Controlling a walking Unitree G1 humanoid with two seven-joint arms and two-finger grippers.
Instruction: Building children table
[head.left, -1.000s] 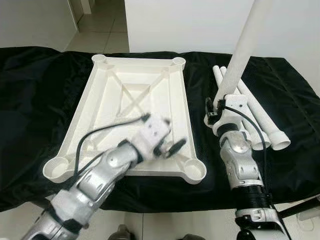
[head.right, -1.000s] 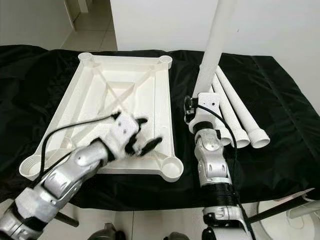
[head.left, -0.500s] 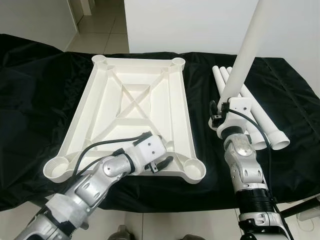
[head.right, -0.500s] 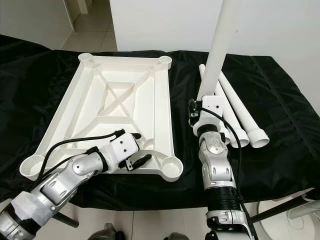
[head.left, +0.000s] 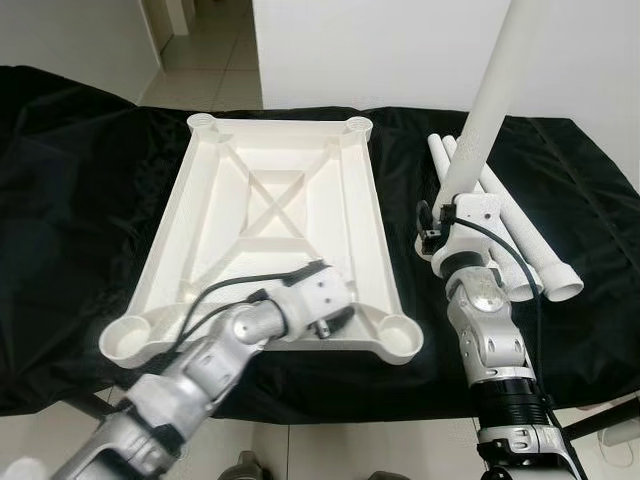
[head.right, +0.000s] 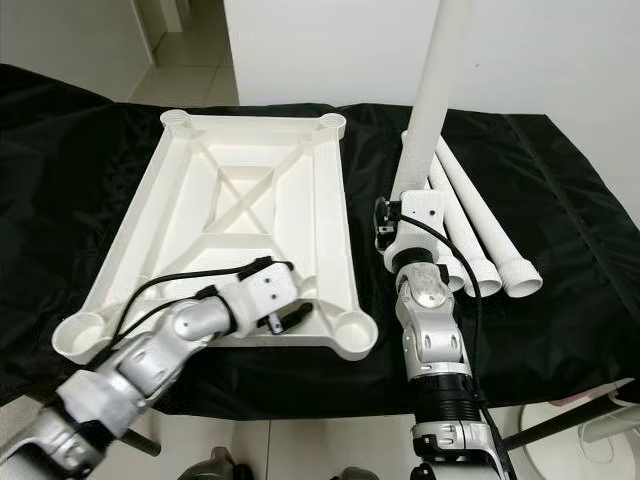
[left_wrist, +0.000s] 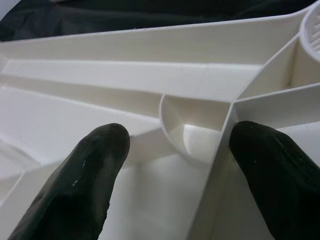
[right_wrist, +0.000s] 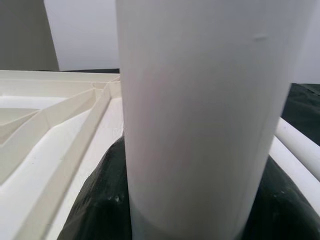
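one leg up, tabletop braced
your right gripper (head.left: 447, 212) is clenched on the upright leg (head.left: 490, 105); left gripper (head.left: 335, 318), fingers spread, straddles a rib of the upside-down tabletop (head.left: 275, 180). keep the leg vertical and aim for the corner socket (head.left: 398, 333) just beside the left gripper.

One upturned tabletop (head.left: 275, 215); four white legs: one held upright (head.left: 490, 100), three lying (head.left: 520, 240).
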